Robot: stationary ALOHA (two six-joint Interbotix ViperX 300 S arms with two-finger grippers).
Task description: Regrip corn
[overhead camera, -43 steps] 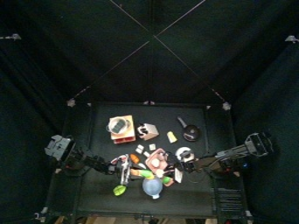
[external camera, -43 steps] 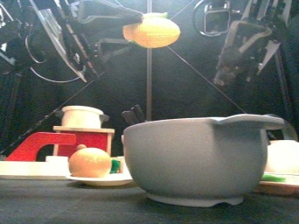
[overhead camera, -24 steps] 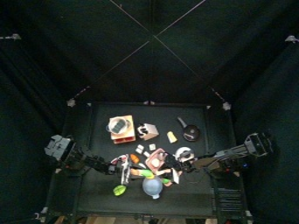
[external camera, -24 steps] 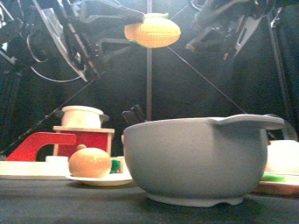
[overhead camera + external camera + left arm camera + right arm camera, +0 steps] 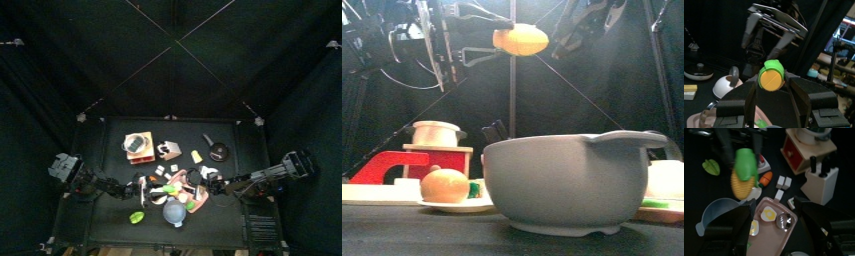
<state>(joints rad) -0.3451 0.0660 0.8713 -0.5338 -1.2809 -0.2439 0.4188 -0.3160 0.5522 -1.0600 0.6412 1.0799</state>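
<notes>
The left gripper (image 5: 772, 86) is clamping the corn (image 5: 771, 80) between its jaws, end-on, lifted above the table. The right gripper (image 5: 774, 203) is standing wide apart just beside the corn, above the pink tray (image 5: 769, 228) and grey bowl (image 5: 717, 213).

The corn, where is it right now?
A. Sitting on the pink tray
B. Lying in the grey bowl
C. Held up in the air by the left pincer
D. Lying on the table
C: the corn sits between the left pincer fingers, well above the table, as the front view also shows.
</notes>
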